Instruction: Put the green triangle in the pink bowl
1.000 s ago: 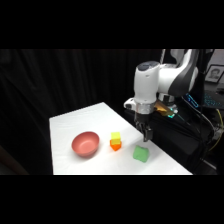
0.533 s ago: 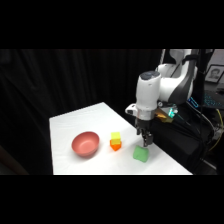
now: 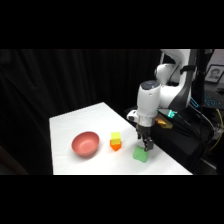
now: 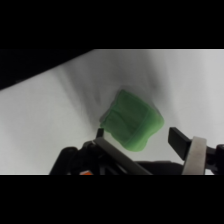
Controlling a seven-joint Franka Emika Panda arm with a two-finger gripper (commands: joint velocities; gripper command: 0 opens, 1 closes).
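A: What takes up most of the scene?

B: The white table [image 3: 90, 125], with the white arm [image 3: 167, 90] reaching over its right side from the base at the upper right. Black cloth hangs behind.

A: And on the table?

B: The largest thing is the pink bowl [image 3: 85, 144], sitting toward the left, upright and with nothing in it. To its right, a little apart, stands the yellow-and-orange block [image 3: 115, 141], yellow on top and orange below. Further right, near the table's front edge, lies the green triangle [image 3: 141, 154], on the tabletop.

A: So the block sits between bowl and triangle?

B: Yes, roughly on the line between them.

A: Where is the gripper [image 3: 147, 147]?

B: Directly above the green triangle, its tips at the piece's top. In the wrist view the triangle [image 4: 131, 121] lies between the two fingers [image 4: 181, 141], which stand spread wide on either side of it, not pressing it.
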